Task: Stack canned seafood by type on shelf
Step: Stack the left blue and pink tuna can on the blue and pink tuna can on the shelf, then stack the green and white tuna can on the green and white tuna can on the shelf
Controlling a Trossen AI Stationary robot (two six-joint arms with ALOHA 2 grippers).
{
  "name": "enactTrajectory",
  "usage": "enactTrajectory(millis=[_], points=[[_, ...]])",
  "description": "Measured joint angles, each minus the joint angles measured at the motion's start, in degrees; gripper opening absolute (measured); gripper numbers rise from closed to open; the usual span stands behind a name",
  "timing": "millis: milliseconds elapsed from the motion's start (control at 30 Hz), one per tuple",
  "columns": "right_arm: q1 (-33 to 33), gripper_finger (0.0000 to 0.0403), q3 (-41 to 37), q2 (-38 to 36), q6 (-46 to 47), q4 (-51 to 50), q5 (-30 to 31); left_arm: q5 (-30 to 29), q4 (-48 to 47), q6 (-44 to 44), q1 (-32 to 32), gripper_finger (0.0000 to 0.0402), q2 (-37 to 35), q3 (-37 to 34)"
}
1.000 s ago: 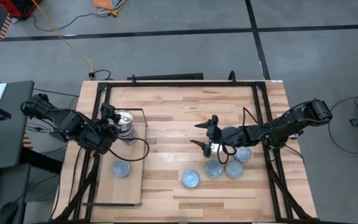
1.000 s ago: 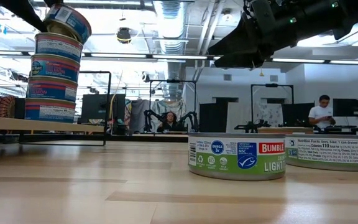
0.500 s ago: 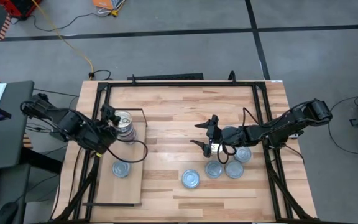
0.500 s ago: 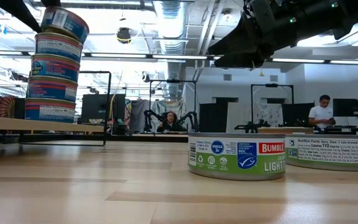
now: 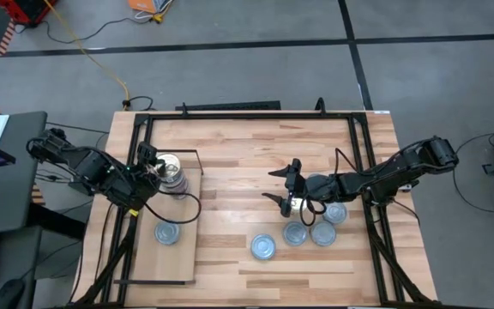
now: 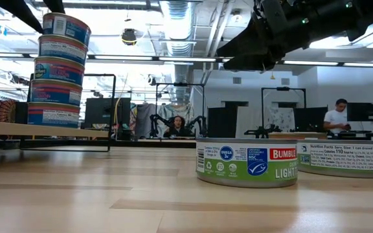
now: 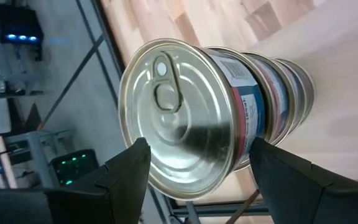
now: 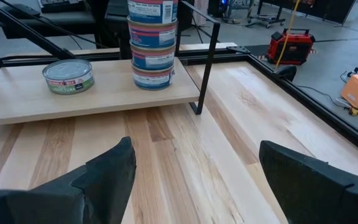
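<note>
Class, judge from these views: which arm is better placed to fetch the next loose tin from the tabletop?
Right. The right hand hangs open beside the loose tins, while the left hand is at the blue-label stack on the shelf.

stacked tins (image 6: pixel 57 71): 5 | loose tins (image 5: pixel 263 247): 7 | shelf (image 5: pixel 178 257): 1

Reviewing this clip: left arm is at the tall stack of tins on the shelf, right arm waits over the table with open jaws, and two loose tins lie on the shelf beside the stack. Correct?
Not quite: only one loose tin lies on the shelf, as the high view shows. The left gripper is at the stack, and the right gripper waits with open jaws.
</note>
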Motion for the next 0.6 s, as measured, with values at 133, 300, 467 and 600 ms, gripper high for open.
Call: enactTrajectory(millis=[133,300,467,600], points=[[0.0,0.0363,0.0,0.0,1.38,-1.03,0.0,-0.47,0.0,-0.28,0.02,0.0263,0.0,0.0],[-0.4,0.0363,-0.02,0.0,1.79,-2.01,-0.02,2.06,0.02,-2.23,0.02,0.0263,0.43,0.02],[-0.49,0.0363,-0.02,0.0,2.24,-1.97,-0.02,1.87,-0.03,-2.01,0.0,0.0263,0.44,1.5],[-0.48,0.0363,-0.02,0.0,2.86,-1.98,-0.02,2.21,-0.02,-2.29,-0.04,0.0261,0.78,6.71]])
